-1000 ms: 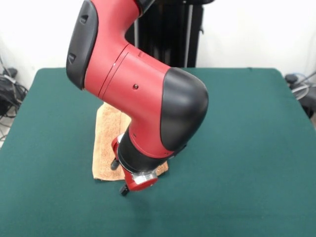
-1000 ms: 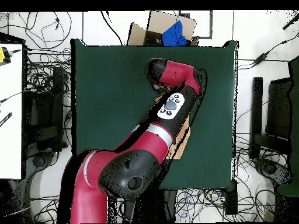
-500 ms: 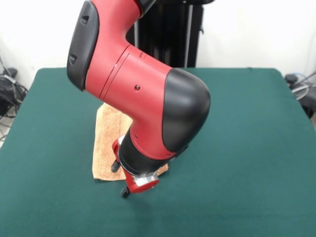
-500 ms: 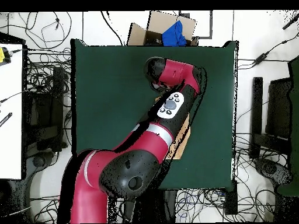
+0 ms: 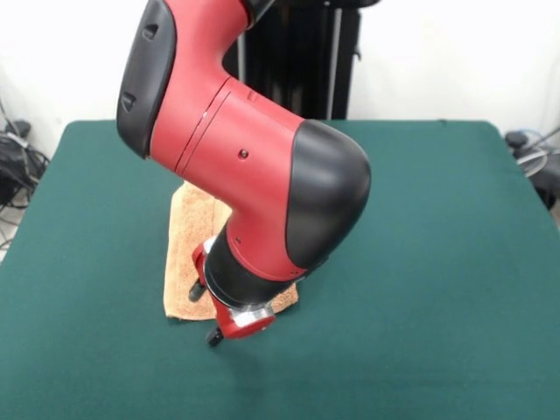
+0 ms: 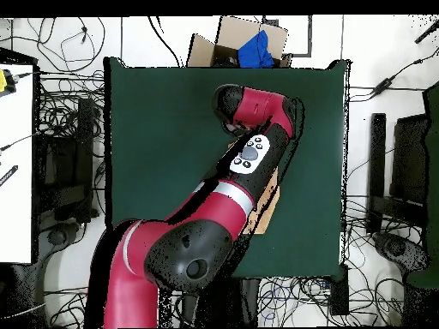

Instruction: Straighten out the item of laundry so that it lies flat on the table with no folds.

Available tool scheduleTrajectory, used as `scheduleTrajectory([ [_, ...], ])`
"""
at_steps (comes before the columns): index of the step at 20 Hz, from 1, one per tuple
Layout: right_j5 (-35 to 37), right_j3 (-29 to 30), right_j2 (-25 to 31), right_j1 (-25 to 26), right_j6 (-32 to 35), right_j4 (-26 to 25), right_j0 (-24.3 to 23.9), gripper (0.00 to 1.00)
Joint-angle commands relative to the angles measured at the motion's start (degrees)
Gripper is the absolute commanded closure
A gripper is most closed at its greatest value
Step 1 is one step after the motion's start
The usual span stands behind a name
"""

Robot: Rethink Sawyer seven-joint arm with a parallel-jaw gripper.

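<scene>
The light orange-tan towel (image 5: pixel 187 241) lies on the dark green table (image 5: pixel 420 262), left of the middle. The arm hides most of it, so only its left strip and a near corner show. In the overhead view a strip of the towel (image 6: pixel 268 199) shows beside the arm on the table (image 6: pixel 163 128). My gripper (image 5: pixel 219 327) hangs below the red and black wrist, low over the towel's near edge. It is open. In the overhead view the wrist hides the gripper.
The black pedestal (image 5: pixel 297 61) stands at the table's far side. In the overhead view a cardboard box with a blue thing in it (image 6: pixel 249 44) sits beyond the table's top edge. Cables lie on the floor all round the table.
The wrist and gripper have shifted slightly to the left in the front view, along the towel's near edge. The towel looks unchanged.
</scene>
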Motion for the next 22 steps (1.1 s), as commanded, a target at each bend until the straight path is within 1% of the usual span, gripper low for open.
scheduleTrajectory([
  [1,-1.8,1.0,1.5,0.1,4.8,-4.5,-1.0,0.00],
  [9,-2.8,2.3,2.3,-1.2,3.2,-7.4,-2.3,0.00],
  [14,-4.2,3.6,4.6,-1.1,4.4,-7.7,-1.9,0.00],
  [22,-5.6,4.6,5.8,-0.8,4.7,-7.6,-2.0,0.00],
])
